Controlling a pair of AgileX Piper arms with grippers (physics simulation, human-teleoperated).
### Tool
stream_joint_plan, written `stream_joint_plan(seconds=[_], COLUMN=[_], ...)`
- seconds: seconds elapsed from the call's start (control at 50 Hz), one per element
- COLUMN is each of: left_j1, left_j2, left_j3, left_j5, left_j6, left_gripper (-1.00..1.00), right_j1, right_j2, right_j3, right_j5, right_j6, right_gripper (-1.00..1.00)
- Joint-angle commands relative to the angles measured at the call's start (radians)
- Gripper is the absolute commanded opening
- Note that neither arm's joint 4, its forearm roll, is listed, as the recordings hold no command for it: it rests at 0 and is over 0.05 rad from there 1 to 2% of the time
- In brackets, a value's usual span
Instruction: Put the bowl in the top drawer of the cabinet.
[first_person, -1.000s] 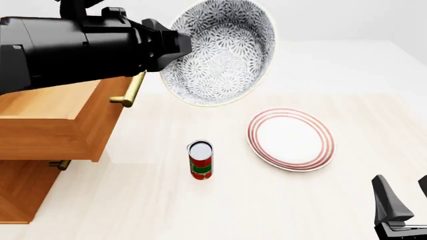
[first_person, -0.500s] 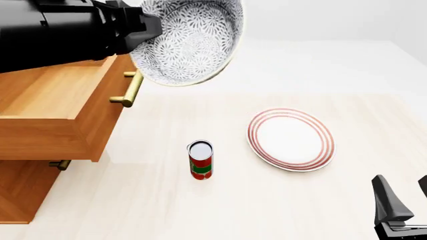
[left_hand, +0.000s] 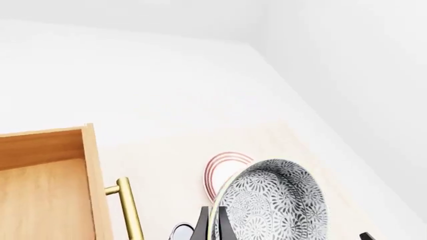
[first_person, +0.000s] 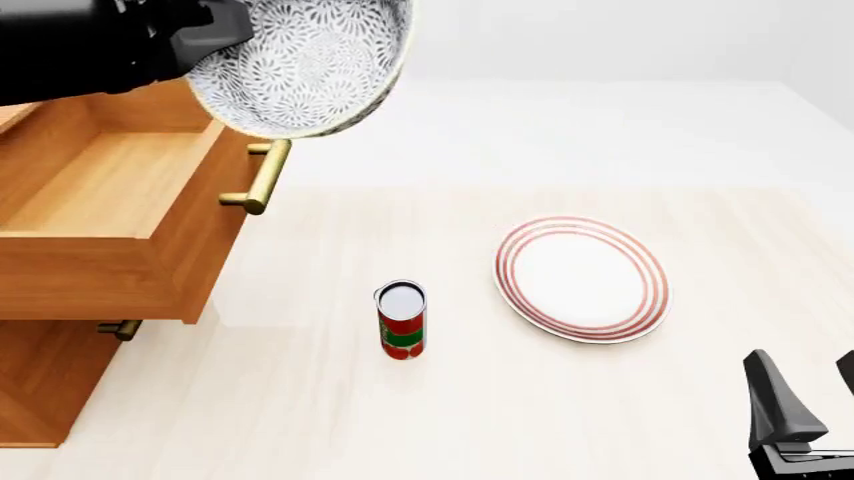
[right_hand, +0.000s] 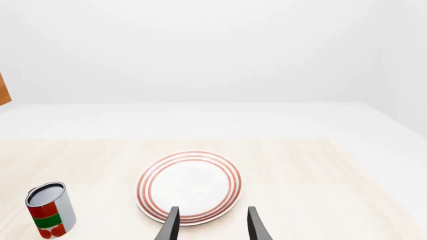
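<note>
Bowl (first_person: 300, 65): round, deep, white ceramic with dense blue-grey floral speckle inside and out; held aloft at far left, tipped on edge with its mouth facing the camera, over the far right corner of the top drawer. Judged rigid, moderately heavy, glazed and therefore slippery, and liable to chip or crack if dropped; the rim is the only practical hold, one finger inside and one outside.

Listed near to far:

1. Right tool (right_hand: 211, 225): near right corner, low over the surface (first_person: 534, 400), fingers parted, holding nothing.
2. Can (first_person: 402, 320): red and green label, upright, near centre, well apart from the cabinet.
3. Plate (first_person: 582, 278): flat, white, red rings; lies right of the can, just beyond the right tool.
4. Lower drawer handle (first_person: 118, 329): small brass bar at near left, under the open drawer.
5. Top drawer (first_person: 120, 200): pulled out, nothing seen in the visible part of it; brass bar handle (first_person: 264, 178) on its right-facing front. Belongs to the cabinet (first_person: 40, 390), light-brown wood, far left.
6. Left tool (left_hand: 215, 227): clenched on the bowl's rim, per the left wrist view, where a finger shows either side of the wall. A pinch on glazed ceramic is judged prone to slipping or swinging; lowering it gently into the drawer before letting go seems wise.
</note>
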Motion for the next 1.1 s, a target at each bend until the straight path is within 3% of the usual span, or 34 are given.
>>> stream_joint_plan(seconds=[0.02, 1.1], left_j1=[0.060, 0.305], left_j2=[-0.031, -0.083], left_j3=[-0.008, -0.048], left_j5=[0.019, 0.095], left_j6=[0.006, 0.005], left_gripper=[-1.00, -1.00], right_j1=[0.000, 0.000], right_j2=[0.000, 0.000], right_j3=[0.000, 0.000], right_j5=[0.000, 0.000], right_j6=[0.000, 0.000], right_gripper=[1.00, 1.00])
